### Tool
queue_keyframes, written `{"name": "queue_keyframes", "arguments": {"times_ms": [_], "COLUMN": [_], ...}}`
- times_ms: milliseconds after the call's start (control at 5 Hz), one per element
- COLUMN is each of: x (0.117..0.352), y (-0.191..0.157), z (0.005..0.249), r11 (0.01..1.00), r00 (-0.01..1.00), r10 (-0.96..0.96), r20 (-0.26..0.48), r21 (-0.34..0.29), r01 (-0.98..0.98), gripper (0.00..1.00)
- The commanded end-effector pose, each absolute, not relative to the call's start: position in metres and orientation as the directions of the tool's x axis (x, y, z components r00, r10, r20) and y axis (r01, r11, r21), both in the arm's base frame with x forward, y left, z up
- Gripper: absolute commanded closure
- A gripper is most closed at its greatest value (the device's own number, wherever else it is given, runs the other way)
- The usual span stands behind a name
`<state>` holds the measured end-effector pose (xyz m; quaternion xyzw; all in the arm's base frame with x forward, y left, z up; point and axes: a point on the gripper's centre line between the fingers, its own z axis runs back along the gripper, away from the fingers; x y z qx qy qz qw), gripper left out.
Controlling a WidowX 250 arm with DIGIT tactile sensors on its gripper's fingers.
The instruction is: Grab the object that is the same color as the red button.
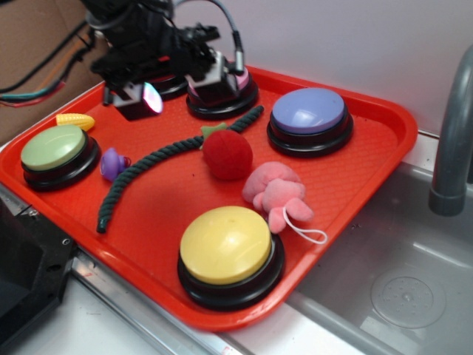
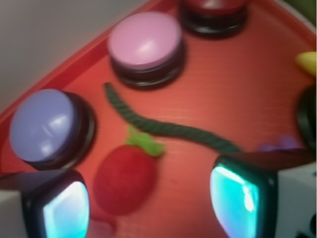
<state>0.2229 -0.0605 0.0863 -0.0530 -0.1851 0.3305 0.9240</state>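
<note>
Hovering above the back of the orange-red tray, the gripper is being carried with its jaws spread wide and nothing held between them; in the wrist view the two glowing pads are being shown well apart, with bare tray floor between.

The red plush ball is being kept as the landmark here. It is lying near the middle of the tray, its green leaf top touching or just beside the dark green rope, which is running past it on the far side. The purple button is standing beyond it to the right, the pink plush toy just beside it toward the front, and the yellow button nearer the front still. The red button is being glimpsed at the top edge of the wrist view, well beyond the ball, next to the pink button.

The approach step is judged to be in hand: the ball is not yet being touched, and in the wrist view it is sitting off toward one pad, not centred. What is being called for next is a sideways correction until the ball is lying between the pads, then a descent with the rope and pink toy being kept outside the jaws, and only then a closing.
</note>
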Motion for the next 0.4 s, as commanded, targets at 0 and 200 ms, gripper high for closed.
{"name": "queue_keyframes", "arguments": {"times_ms": [0, 200], "x": [0.2464, 0.2423], "y": [-0.0679, -0.0709], "z": [0.0579, 0.0485], "r11": [0.79, 0.79], "r00": [0.746, 0.75], "r10": [0.613, 0.612], "r20": [0.259, 0.25], "r21": [-0.222, -0.228], "r01": [-0.572, -0.569], "gripper": [0.0, 0.0]}}
